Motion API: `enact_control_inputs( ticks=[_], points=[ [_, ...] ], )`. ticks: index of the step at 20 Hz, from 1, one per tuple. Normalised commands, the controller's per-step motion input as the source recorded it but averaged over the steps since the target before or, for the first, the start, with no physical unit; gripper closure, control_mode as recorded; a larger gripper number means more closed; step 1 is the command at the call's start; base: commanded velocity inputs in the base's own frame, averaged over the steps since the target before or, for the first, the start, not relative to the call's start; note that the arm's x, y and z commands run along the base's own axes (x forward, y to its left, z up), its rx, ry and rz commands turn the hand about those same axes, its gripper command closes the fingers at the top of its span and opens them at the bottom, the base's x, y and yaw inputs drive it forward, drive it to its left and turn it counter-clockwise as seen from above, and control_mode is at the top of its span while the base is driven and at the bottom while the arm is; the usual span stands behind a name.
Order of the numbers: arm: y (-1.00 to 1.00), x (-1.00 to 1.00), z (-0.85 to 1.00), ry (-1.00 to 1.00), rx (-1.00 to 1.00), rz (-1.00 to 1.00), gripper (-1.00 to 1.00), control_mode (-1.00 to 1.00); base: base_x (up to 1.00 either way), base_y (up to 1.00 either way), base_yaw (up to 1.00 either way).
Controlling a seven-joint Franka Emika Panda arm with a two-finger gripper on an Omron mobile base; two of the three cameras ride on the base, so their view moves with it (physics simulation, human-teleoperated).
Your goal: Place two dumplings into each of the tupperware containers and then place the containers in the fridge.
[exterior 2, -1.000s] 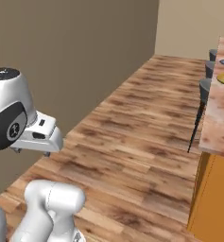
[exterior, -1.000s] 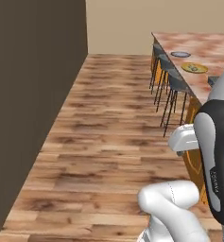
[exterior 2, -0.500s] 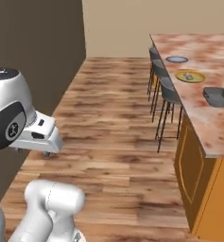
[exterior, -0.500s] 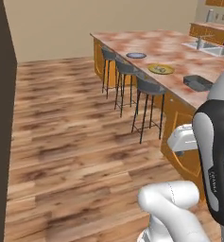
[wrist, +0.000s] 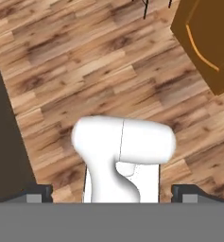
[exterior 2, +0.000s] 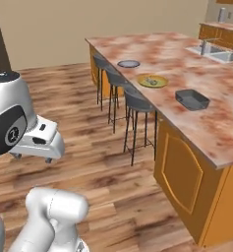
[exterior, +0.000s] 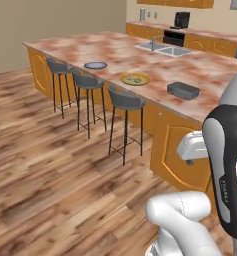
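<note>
Pink-marble island tabletop point(exterior: 120, 52) w/ dark grey rectangular tub point(exterior: 183, 90) now swinging into view as base is turning; pincer point(wrist: 112, 194) gaping wide, empty.

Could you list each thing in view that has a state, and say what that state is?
Tool: open, holding nothing.
Dark grey tupperware container: upright on the island counter, no lid, nothing visible inside.
Yellow-rimmed plate: flat on the counter, small lumps on it, likely the dumplings.
Blue-grey plate: flat on the counter; contents too small to tell.
Stools: three, upright along the island.
Cabinet door: shut.
</note>
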Motion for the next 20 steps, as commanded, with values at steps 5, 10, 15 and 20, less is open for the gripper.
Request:
enact_control_inputs(
  ticks=[5,10,15,20],
  points=[
    [0.00,0.00,0.00,0.00,0.00,0.00,-1.00,1.00,0.72,0.97,-0.56],
    [0.00,0.00,0.00,0.00,0.00,0.00,-1.00,1.00,0.63,1.00,-0.52],
    [0.00,0.00,0.00,0.00,0.00,0.00,-1.00,1.00,0.65,1.00,-0.50],
    [0.00,0.00,0.00,0.00,0.00,0.00,-1.00,1.00,0.55,0.96,-0.48]
  ],
)
